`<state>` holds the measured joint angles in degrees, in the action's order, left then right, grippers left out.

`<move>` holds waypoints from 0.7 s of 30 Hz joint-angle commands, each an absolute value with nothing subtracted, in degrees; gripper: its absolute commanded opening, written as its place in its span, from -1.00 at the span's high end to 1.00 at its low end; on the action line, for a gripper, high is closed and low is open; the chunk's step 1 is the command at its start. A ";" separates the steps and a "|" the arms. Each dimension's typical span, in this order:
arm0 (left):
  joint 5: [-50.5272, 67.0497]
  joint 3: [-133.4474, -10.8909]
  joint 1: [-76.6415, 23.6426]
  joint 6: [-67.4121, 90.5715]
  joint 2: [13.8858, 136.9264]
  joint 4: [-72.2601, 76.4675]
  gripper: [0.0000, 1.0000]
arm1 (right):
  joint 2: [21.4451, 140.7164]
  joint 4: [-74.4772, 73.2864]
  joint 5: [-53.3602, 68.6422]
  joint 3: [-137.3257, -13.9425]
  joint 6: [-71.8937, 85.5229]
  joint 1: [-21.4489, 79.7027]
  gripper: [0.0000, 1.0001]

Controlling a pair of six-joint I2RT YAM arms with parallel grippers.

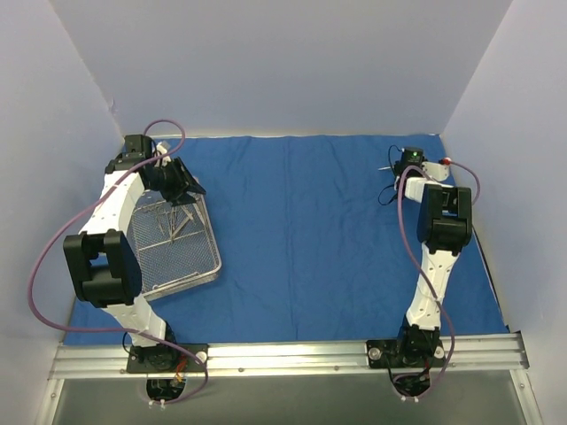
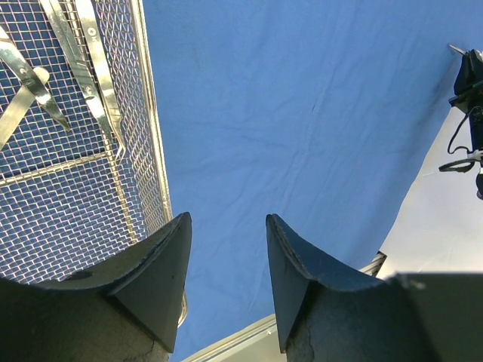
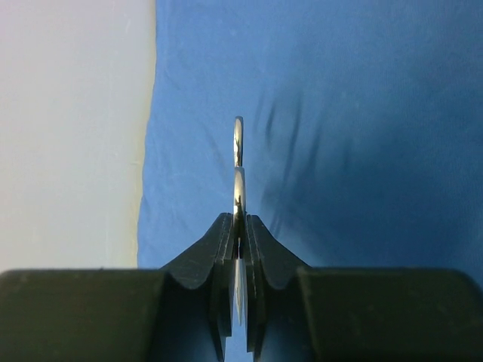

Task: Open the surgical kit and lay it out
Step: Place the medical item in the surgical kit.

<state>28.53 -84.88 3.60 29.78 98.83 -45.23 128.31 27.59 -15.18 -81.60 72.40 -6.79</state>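
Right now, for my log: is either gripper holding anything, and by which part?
Right gripper pinches a thin silver instrument, edge-on, partway along its length; exact part unclear. Left gripper open, empty.

Blue wrap (image 1: 310,230), silver mesh tray (image 1: 182,285), silver instrument (image 3: 238,185)

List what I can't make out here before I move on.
Top view: how many thin silver instruments lie in the shallow silver wire-mesh tray; too small, and the left gripper overhangs the tray's far end.
Left wrist view: the same instruments, cut off by the top edge.
Right wrist view: type of the silver tool clamped in the right gripper; seen edge-on.
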 commanded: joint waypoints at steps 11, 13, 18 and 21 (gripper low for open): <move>28.65 -86.57 4.22 29.18 97.82 -45.62 -0.05 | 130.96 26.72 -15.12 -80.77 76.73 -7.21 0.57; 28.91 -86.14 4.22 29.36 97.38 -45.44 -0.05 | 130.61 25.32 -15.03 -80.69 76.64 -7.21 0.37; 29.44 -85.52 4.48 29.62 96.68 -44.56 -0.05 | 128.15 22.42 -14.77 -79.89 76.03 -7.21 -0.04; 30.14 -85.25 4.83 29.88 96.15 -43.86 -0.05 | 126.40 16.10 -15.03 -81.21 75.41 -7.38 -0.14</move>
